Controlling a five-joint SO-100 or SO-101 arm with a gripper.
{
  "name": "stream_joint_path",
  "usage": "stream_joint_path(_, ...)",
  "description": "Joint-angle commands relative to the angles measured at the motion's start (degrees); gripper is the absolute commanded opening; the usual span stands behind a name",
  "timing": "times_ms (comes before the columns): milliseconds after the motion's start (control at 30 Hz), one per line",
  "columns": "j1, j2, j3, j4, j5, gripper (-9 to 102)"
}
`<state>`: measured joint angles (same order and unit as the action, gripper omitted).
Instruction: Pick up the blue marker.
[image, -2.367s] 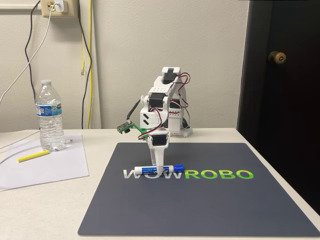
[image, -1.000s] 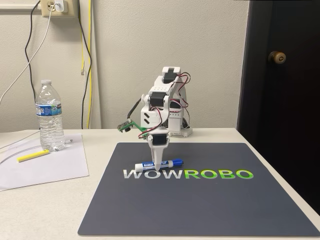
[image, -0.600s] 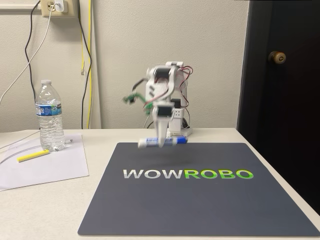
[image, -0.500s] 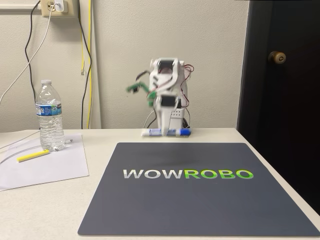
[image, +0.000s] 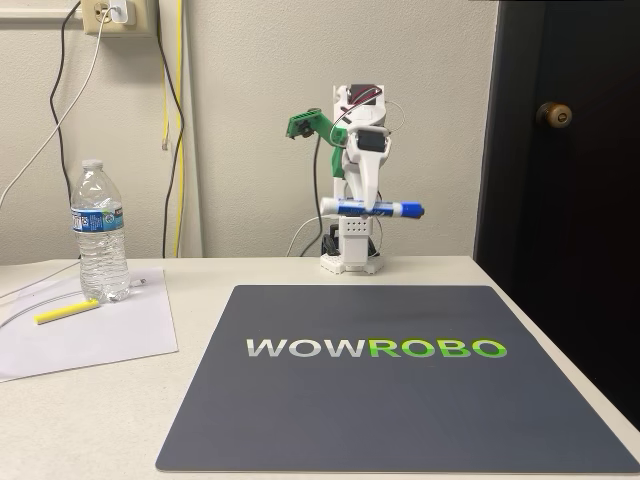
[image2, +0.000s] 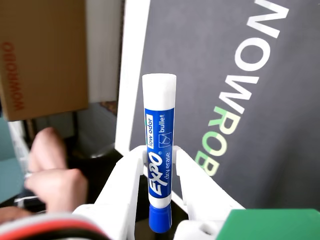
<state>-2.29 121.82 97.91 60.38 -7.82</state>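
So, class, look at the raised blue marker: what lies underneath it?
Held by the tool, the blue marker hangs in the air. In the wrist view, the dark mat lies below it. The tool's fingers cover part of its barrel.

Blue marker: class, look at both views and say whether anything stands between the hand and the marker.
Nothing visible does. The hand is already shut on the blue marker, holding it level in the air above the dark mat. In the wrist view its fingers press the barrel directly.
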Motion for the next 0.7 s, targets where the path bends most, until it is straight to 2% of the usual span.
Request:
stream_joint_path(0,-0.4,9.3,6.9,-6.4,0.5,6)
stream_joint_path(200,0.1,14.8,13.4,-14.6,2.6,6)
stream_joint_path(500,0.8,15.1,13.4,-18.5,4.7,6)
stream_joint_path(667,2.6,15.2,14.1,-20.0,11.2,6)
